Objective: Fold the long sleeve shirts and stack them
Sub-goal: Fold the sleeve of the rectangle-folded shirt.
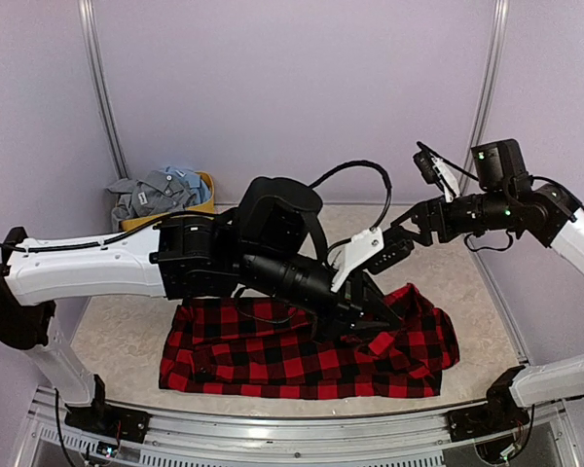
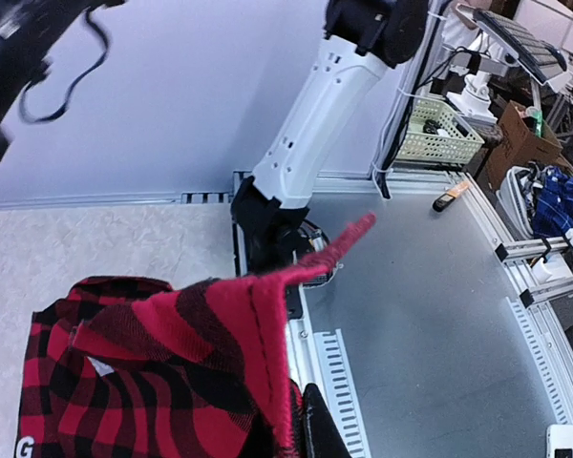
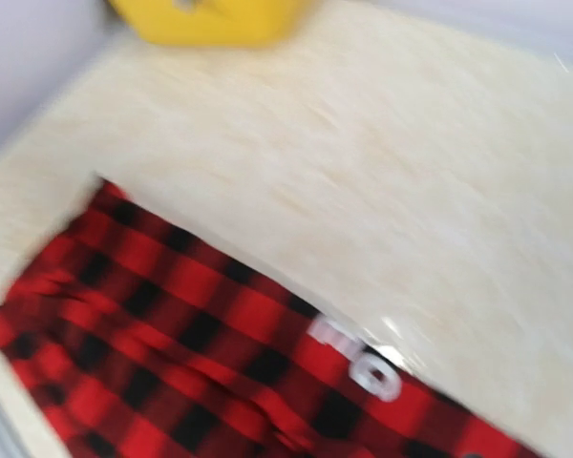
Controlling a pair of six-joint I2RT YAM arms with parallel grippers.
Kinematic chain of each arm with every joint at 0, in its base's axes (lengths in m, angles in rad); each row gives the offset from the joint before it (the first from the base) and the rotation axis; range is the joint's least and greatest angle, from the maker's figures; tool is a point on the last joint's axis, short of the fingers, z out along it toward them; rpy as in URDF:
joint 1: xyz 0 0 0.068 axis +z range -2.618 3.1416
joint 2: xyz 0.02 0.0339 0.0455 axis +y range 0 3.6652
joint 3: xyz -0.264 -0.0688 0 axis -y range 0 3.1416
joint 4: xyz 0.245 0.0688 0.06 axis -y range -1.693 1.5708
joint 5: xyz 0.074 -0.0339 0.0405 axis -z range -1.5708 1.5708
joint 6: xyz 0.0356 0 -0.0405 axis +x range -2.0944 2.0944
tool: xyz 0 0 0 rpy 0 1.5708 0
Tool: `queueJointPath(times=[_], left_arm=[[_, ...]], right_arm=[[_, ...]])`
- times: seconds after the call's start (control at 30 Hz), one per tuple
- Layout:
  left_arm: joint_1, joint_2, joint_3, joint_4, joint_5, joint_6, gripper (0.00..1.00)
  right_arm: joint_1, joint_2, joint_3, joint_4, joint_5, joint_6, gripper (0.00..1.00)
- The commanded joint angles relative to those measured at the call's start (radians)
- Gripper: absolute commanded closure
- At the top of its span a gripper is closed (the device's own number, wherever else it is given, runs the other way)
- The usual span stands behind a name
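Left arm (image 1: 88,265) reaches from its base at the near-left corner across to ctr. Its white link is about level, w/ the black wrist angled down & to the right. Left pincer (image 1: 375,319) sits high over the right half of the flannel (image 1: 273,355), pressed together on a fold of it. The wrist view shows red-black cloth clamped beside a black finger (image 2: 321,429), w/ a hemmed edge lifted off the rest & pointing up.

Right arm (image 1: 576,238) rises from the near-right corner, elbow high by the right wall (image 1: 565,97), forearm turned back left toward ctr. Right pincer (image 1: 358,258) hangs above the flannel's back edge, just over the left wrist. Its jaws are partly spread, faintly seen from above, & its own cam is blurred w/ no fingers in shot.

Flannel lies wide along the near edge of the surface (image 1: 117,326), ctr to right, its front hem just inside the front rail (image 1: 302,423). Its right end is bunched & thicker, & a small white label (image 2: 100,365) shows on it. Grey & pale blue shirts (image 1: 158,192) sit heaped in the tub (image 1: 208,199) at back left, well apart from the flannel.

Bare surface shows btwn flannel & tub, behind the flannel up to the back wall (image 1: 292,88), & at left. The arms cross close over ctr-right, & room is tight btwn the right elbow & the wall.
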Motion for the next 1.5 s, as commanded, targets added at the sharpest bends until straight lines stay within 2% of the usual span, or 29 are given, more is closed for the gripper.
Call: queueJointPath(times=[0.0, 0.27, 0.63, 0.77, 0.97, 1.17, 1.33, 1.47], left_arm=[[-0.074, 0.114, 0.111, -0.152, -0.107, 0.081, 0.95], [-0.153, 0.269, 0.214, -0.185, -0.079, 0.096, 0.95], [-0.147, 0.224, 0.173, -0.211, 0.0, 0.134, 1.0], [-0.057, 0.177, 0.096, -0.12, 0.027, 0.04, 1.0], [0.111, 0.084, -0.086, 0.132, -0.009, -0.152, 1.0], [0.29, 0.016, -0.236, 0.278, -0.061, -0.339, 1.0], [0.408, -0.017, -0.383, 0.353, -0.073, -0.389, 1.0], [0.457, -0.06, -0.476, 0.339, -0.098, -0.369, 1.0]], right_arm=[[-0.03, 0.074, -0.013, -0.078, 0.134, 0.018, 0.27], [-0.055, 0.125, -0.087, -0.047, 0.136, -0.002, 0.27], [-0.061, 0.158, -0.165, 0.003, 0.111, -0.013, 0.27], [-0.062, 0.173, -0.173, 0.004, 0.131, -0.015, 0.27], [-0.085, 0.178, -0.177, 0.0, 0.175, -0.008, 0.27], [-0.114, 0.175, -0.186, -0.004, 0.196, 0.008, 0.27], [-0.117, 0.184, -0.199, 0.007, 0.182, 0.009, 0.27], [-0.119, 0.197, -0.215, 0.02, 0.173, 0.008, 0.27]])
